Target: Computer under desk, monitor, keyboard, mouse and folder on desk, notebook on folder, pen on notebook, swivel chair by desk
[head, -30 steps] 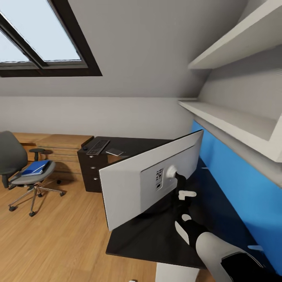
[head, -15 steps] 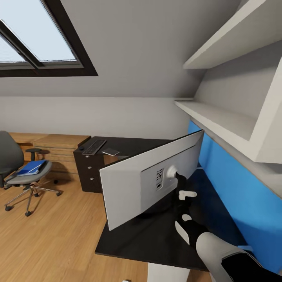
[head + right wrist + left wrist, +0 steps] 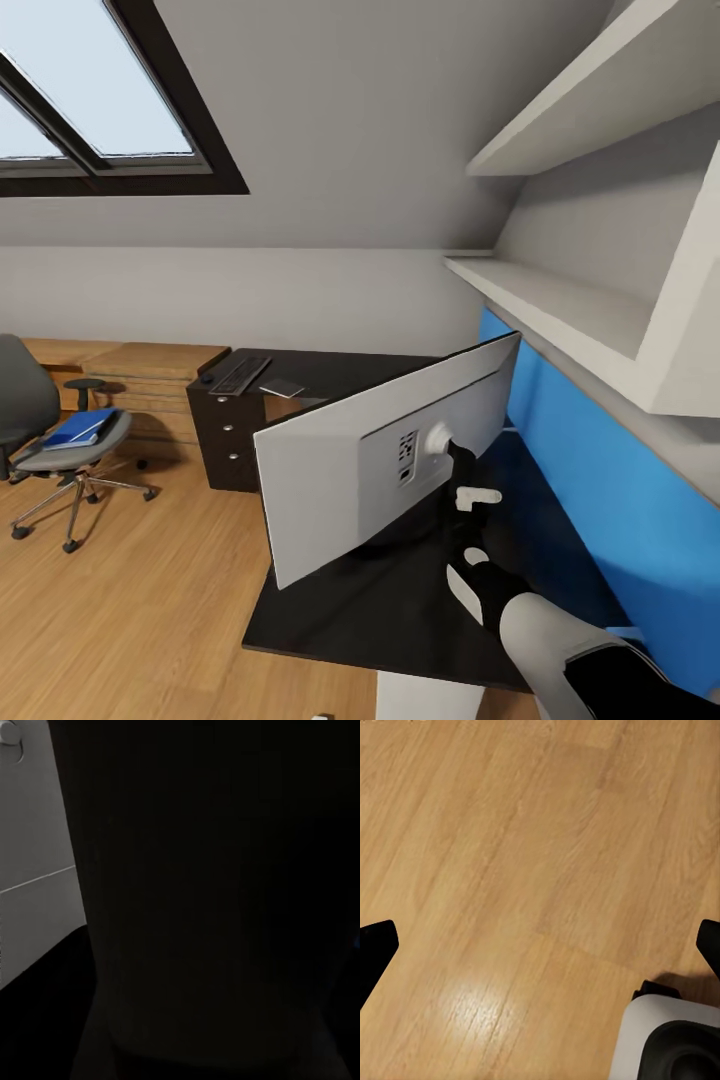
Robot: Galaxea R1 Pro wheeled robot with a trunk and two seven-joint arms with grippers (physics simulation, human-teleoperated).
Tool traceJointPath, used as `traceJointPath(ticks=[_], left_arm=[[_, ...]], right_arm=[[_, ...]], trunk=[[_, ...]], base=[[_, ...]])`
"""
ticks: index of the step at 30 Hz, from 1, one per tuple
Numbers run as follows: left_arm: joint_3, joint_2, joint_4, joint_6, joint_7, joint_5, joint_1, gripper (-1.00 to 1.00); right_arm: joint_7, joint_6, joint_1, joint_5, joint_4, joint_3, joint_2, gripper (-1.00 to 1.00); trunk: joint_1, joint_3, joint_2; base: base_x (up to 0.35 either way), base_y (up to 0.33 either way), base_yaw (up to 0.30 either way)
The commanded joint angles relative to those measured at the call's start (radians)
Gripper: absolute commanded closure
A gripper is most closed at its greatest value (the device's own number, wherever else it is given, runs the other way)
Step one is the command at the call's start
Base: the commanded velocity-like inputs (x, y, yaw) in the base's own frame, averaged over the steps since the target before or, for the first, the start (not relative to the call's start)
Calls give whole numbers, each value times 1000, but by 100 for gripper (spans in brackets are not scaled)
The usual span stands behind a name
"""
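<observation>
The monitor [image 3: 385, 455] shows its pale grey back, tilted over the black desk [image 3: 390, 600]. My right gripper [image 3: 462, 492] is shut on its thin black stand, which darkens the right wrist view. At the desk's far end lie the keyboard [image 3: 238, 376], the mouse [image 3: 207, 379] and the grey notebook [image 3: 283, 388]. The blue folder [image 3: 80, 428] rests on the swivel chair [image 3: 62, 445] at the left. The computer [image 3: 425, 698] stands below the desk's near edge. The pen is out of view. My left gripper [image 3: 540, 952] hangs open over the wood floor.
White shelves [image 3: 590, 320] jut out above a blue wall panel [image 3: 600, 480] on the right. A light oak low cabinet [image 3: 140, 375] stands behind the chair. A skylight [image 3: 90, 110] sits upper left. Open wood floor [image 3: 150, 600] lies left of the desk.
A second ago the view swung slightly, sliding the room leftward, while the monitor and right gripper kept their place in the picture. Nothing has changed in the last half second.
</observation>
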Motion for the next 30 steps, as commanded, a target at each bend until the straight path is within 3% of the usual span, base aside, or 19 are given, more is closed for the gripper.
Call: traceJointPath(ticks=[1,18,30], left_arm=[[-9,0,-3,0,6,4,1,-100],[-9,0,-3,0,6,4,1,-100],[-9,0,-3,0,6,4,1,-100]], right_arm=[[-5,-7,-1,-11,0,9,-1,100],[-4,-7,-1,-11,-1,9,-1,100],[-5,-4,-1,-11,-4,10,0,100]], trunk=[[0,-1,-1],[0,7,-1],[0,8,-1]], base=[[0,0,-132],[0,0,-203],[0,0,-32]])
